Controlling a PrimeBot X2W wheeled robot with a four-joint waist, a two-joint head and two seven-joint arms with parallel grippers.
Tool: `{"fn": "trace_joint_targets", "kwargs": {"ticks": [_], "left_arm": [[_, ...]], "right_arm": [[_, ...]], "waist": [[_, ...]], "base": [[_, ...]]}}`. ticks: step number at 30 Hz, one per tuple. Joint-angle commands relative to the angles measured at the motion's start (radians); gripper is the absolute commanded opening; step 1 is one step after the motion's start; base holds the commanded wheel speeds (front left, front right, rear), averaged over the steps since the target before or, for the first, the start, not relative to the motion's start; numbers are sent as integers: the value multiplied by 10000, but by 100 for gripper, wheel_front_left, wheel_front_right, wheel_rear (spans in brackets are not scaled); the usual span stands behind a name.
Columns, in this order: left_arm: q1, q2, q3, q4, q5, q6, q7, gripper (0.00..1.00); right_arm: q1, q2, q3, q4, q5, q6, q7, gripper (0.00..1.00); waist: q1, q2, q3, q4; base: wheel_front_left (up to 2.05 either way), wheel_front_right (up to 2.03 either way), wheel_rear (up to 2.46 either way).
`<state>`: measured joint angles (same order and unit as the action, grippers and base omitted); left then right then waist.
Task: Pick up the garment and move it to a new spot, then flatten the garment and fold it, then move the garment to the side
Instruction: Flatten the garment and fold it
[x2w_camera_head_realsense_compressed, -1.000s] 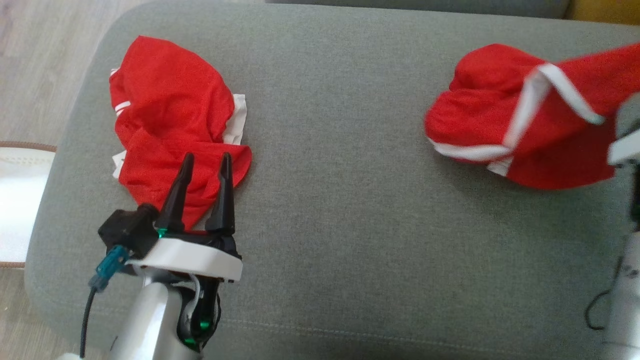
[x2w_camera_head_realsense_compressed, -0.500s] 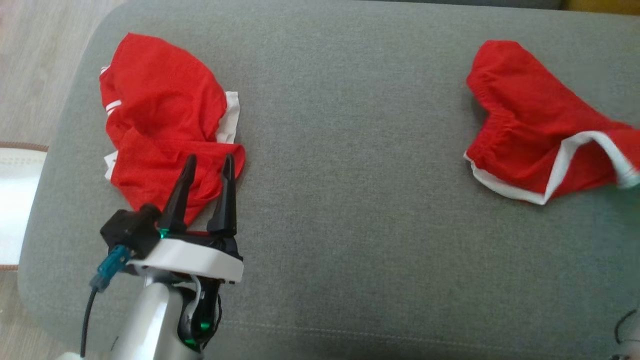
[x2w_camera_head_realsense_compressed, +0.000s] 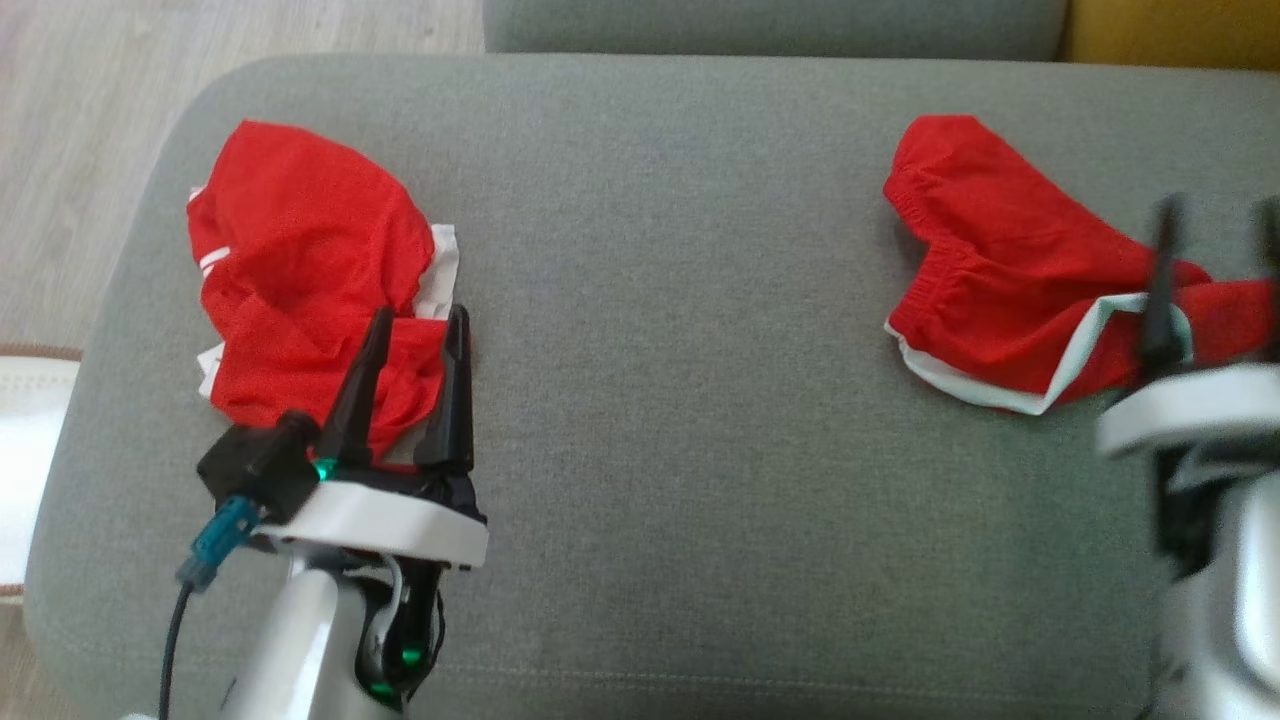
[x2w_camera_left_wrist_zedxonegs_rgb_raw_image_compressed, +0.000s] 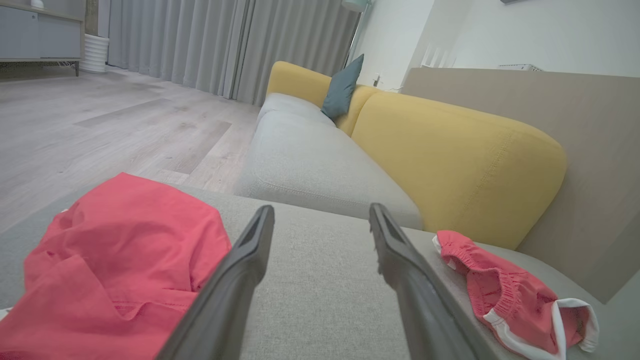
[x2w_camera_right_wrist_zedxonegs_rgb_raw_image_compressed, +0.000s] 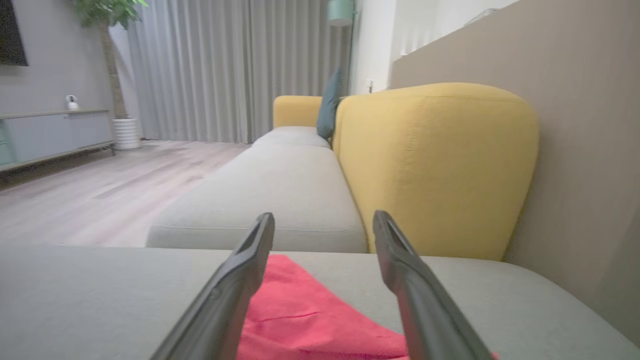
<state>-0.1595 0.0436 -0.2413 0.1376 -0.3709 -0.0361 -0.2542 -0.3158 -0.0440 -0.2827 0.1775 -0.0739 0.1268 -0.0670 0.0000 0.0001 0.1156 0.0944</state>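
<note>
Fingers on your right gripper (x2w_camera_head_realsense_compressed: 1218, 212) are spread wide and grip nothing. It sits blurred at the right edge of the head view, over the white-trimmed hem (x2w_camera_head_realsense_compressed: 1060, 375) of the red shorts (x2w_camera_head_realsense_compressed: 1000, 290). The right wrist view shows red cloth (x2w_camera_right_wrist_zedxonegs_rgb_raw_image_compressed: 310, 320) lying under and between the two fingers, loose. I cannot tell whether the tips brush it.

Your left gripper (x2w_camera_head_realsense_compressed: 419, 318) at the lower left is equally wide and empty. Its tips overlap the lower edge of a second red garment (x2w_camera_head_realsense_compressed: 300, 260) in the upper left. In the left wrist view that cloth lies off to one side of the fingers, and contact is unclear.

The shorts lie bunched at the right of the grey cushion (x2w_camera_head_realsense_compressed: 680, 300), waistband toward the middle of the cushion and one leg rumpled toward the right edge, well apart from the other garment. They look set down but not flat, so flattening is probably the step in hand.

- Take one layer only at the hem, pinching close to the trim.
- Pull outward low across the cushion rather than lifting, so folds draw out instead of re-bunching.
- Bring the left gripper across to anchor the waistband side first; the thin fabric will probably slide otherwise.
</note>
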Motion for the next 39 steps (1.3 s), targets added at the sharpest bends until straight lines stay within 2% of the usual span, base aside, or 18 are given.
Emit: {"fn": "trace_joint_targets", "kwargs": {"ticks": [1, 7, 14, 21, 27, 39], "left_arm": [[-92, 66, 324, -432, 40, 23, -76, 100], [118, 66, 218, -633, 42, 93, -76, 100], [103, 66, 141, -679, 86, 36, -76, 100], [-68, 66, 20, -594, 27, -26, -76, 100], [-188, 66, -46, -511, -23, -40, -76, 100], [-361, 66, -90, -501, -98, -86, -76, 100]], "right_arm": [[226, -64, 819, -594, 326, 39, -215, 100], [1770, -63, 2562, -1054, 1242, 39, -816, 100], [2023, -63, 3168, -781, 947, 39, -886, 100], [1659, -63, 3303, -81, 263, 39, -377, 100], [1029, -63, 2860, 852, -321, 39, -52, 100], [-355, -63, 2207, 2665, -1087, 39, -248, 100]], "waist": [[0, -1, -132, -60], [0, -1, -238, -129], [0, -1, -5, -61], [0, -1, 297, 255], [0, -1, 513, 581], [0, -1, 942, 1045]], "base": [[0, 0, 0], [0, 0, 0], [0, 0, 0], [0, 0, 0], [0, 0, 0], [0, 0, 0]]}}
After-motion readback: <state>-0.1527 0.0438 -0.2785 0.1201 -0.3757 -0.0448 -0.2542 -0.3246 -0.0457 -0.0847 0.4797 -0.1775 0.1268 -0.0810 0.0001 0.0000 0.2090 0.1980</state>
